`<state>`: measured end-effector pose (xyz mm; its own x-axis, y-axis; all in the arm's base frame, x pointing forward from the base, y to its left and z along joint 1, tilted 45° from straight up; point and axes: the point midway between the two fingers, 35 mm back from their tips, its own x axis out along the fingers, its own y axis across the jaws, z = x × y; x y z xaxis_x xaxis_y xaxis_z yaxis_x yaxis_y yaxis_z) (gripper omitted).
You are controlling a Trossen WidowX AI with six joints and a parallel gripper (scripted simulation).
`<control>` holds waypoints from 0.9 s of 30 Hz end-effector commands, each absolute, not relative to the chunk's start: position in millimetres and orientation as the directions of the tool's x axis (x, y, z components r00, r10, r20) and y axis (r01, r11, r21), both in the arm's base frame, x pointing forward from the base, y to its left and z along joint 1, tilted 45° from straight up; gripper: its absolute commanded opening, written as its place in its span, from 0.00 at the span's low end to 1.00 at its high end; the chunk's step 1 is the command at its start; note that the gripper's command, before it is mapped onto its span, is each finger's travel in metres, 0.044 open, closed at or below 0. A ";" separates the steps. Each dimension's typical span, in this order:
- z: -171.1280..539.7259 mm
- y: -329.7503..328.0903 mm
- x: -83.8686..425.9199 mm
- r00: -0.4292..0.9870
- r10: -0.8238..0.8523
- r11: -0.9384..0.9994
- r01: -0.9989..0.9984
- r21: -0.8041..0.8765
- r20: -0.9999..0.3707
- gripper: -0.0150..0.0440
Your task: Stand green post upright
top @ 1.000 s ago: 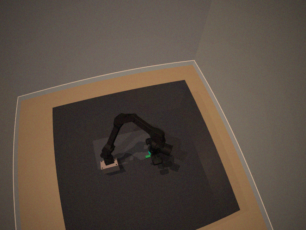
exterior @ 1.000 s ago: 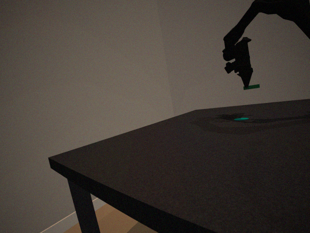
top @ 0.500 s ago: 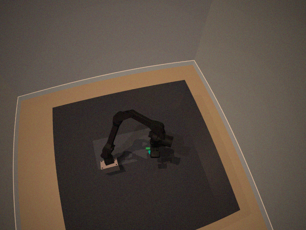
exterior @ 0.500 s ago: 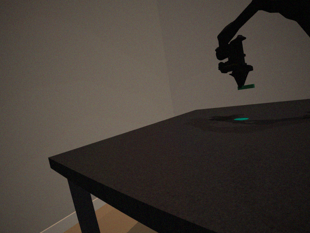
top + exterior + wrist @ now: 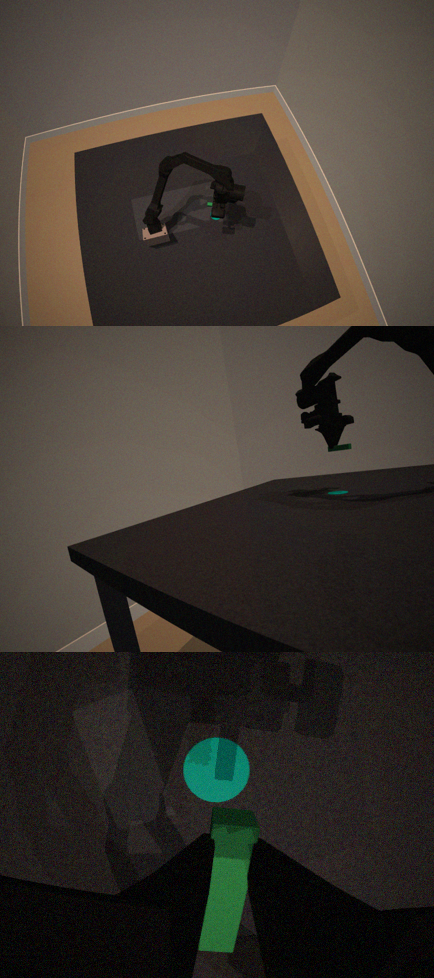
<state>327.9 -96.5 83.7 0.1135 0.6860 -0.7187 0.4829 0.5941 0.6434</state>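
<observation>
My gripper [image 5: 332,447] [image 5: 229,846] points down and is shut on the green post [image 5: 209,203] [image 5: 343,447] [image 5: 224,902], gripping it near one end. The post is held roughly level, high above the table, with its longer part sticking out to one side of the fingers. The cyan circle [image 5: 215,218] [image 5: 337,492] [image 5: 202,779] lies flat on the dark table top. In the exterior view it is below the gripper and post. In the top view the gripper hides most of it. In the wrist view it shows whole, just beyond the post's near end, with shadow across part of it.
The arm's pale base plate [image 5: 154,232] stands on the dark table [image 5: 175,280] [image 5: 228,550], left of the circle in the top view. The arm arches from it over the table. Its shadows fall around the circle. A table corner [image 5: 70,547] shows at the left in the exterior view.
</observation>
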 end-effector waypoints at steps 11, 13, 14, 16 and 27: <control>73.4 -94.1 327.4 0.122 0.624 0.642 0.483 0.595 -0.772 0.29; 71.8 -93.8 327.4 0.123 0.615 0.649 0.482 0.589 -0.779 0.29; 71.0 -93.6 327.4 0.125 0.610 0.652 0.481 0.585 -0.782 0.29; 69.4 -93.3 327.5 0.127 0.601 0.659 0.480 0.579 -0.789 0.29; 61.3 -92.0 328.1 0.142 0.547 0.692 0.477 0.542 -0.825 0.29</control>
<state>328.8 -91.2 63.1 0.1359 0.5657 -0.8133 0.4716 0.6850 0.5553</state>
